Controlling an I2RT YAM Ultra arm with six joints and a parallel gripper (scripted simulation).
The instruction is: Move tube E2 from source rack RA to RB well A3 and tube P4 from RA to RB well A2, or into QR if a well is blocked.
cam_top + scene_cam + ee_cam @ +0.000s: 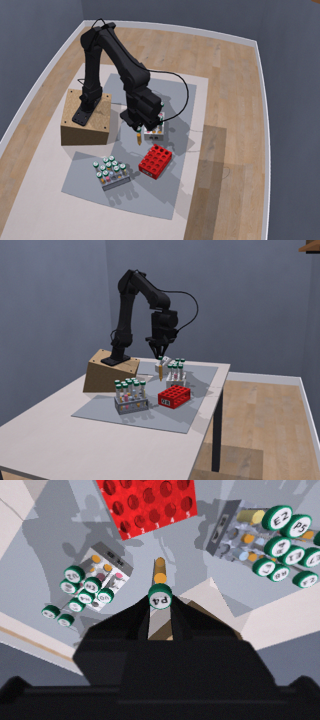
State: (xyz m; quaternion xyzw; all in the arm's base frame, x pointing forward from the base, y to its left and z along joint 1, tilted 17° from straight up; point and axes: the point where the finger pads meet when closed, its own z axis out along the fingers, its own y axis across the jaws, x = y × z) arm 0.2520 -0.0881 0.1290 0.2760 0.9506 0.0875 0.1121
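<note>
Amber-filled tube P4 (160,369) hangs upright, pinched at its green cap by the black hand (160,355), above the mat (108,407) beside the white rack (176,381), toward the counter's (51,446) far edge.

Arm (129,302) rises steeply from its base, elbows over at the top, forearm slopes down to the wrist (164,322). Wrist hangs vertical, gripper (160,355) pointing straight down. Fingers closed on the capped top of tube P4 (160,597), one either side of the cap. Tube hangs upright below the fingertips, tip down, in the air.
</note>
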